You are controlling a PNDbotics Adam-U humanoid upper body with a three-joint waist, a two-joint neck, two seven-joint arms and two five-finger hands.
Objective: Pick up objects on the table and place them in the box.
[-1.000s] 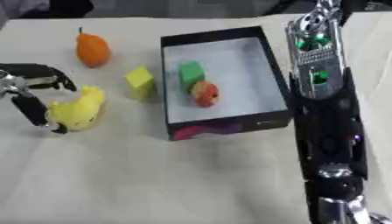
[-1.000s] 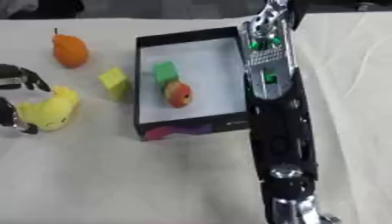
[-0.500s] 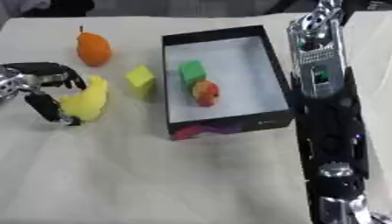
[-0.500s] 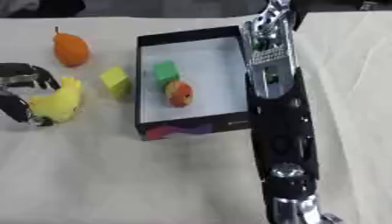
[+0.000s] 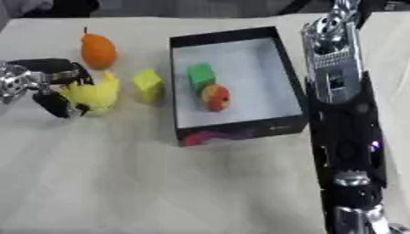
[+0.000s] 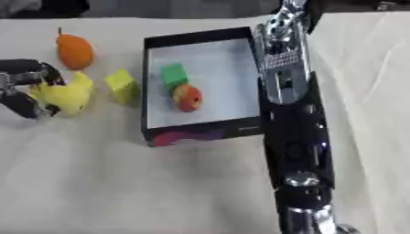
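Observation:
A yellow duck-shaped toy [image 5: 95, 94] is at the left, with my left hand [image 5: 50, 85] curled round it. Just right of it stands a yellow block [image 5: 147, 84]. An orange pear-shaped fruit [image 5: 98, 50] lies further back. The black box [image 5: 240, 128] with a white floor holds a green block [image 5: 201, 74] and a red-and-orange fruit [image 5: 215, 97]. My right arm [image 5: 340, 119] runs down the right side beside the box; its hand [image 5: 370, 223] is at the top, near the box's far right corner.
The table is covered with a light cloth [image 5: 160, 183]. A wide stretch of cloth lies in front of the box. Dark shapes sit along the far edge.
My left hand has carried the yellow toy to the right and a little away from me, toward the yellow block. The right arm has stayed put.

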